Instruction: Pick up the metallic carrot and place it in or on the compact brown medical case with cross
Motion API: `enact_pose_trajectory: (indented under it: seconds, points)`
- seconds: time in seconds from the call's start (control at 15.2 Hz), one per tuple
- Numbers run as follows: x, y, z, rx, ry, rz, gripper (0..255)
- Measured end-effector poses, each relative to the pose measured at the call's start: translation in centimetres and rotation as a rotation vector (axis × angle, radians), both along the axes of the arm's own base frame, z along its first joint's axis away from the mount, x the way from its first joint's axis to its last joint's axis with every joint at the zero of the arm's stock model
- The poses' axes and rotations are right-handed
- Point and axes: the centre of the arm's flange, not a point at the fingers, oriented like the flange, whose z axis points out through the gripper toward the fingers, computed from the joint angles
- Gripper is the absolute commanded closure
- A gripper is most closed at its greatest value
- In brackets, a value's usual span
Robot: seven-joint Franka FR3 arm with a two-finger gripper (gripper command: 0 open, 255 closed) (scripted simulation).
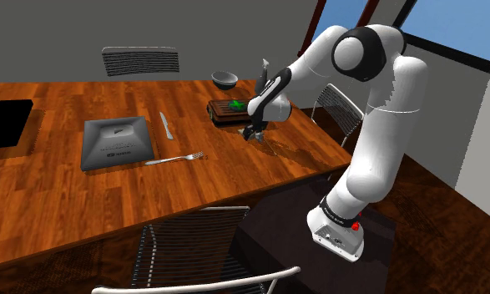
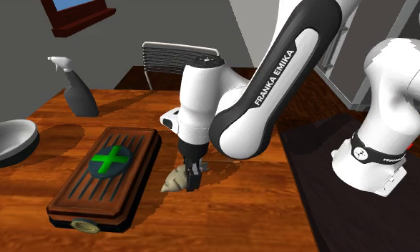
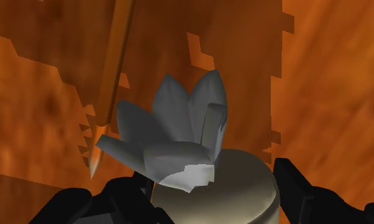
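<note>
Desk (image 1: pixel 234 179) is carrying everything. Arm (image 2: pixel 272 71) is reaching down over it, just beside the case (image 2: pixel 79 193), on the second exterior view's right of it. Case is lying flat, green cross facing up. End effector (image 2: pixel 192 179) is pointing down and clenching the carrot (image 2: pixel 174 182). In the wrist view both fingers are pressing its pale body, with grey leaves fanning out past them. Carrot is lying on the desk, tip pointing toward the case, close beside it.

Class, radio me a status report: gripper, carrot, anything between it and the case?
Gripper shut on carrot. Carrot still on table, just beside brown case, not yet on it. Nothing between them.
</note>
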Motion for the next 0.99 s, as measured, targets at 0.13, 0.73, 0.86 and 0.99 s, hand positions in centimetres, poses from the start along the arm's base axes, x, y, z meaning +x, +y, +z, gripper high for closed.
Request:
enact_pose_trajectory:
  seconds: [0.13, 0.73, 0.86, 0.99]
  points:
    - [0.0, 0.0, 0.2, 0.0, 0.0, 0.0, 255]
    - [0.0, -0.1, 4.8, 0.0, -0.001, 0.0, 255]
    - [0.1, -0.1, 5.8, 0.0, -0.001, 0.0, 255]
    - [-0.1, 0.1, 6.8, 0.0, 0.0, 0.0, 255]
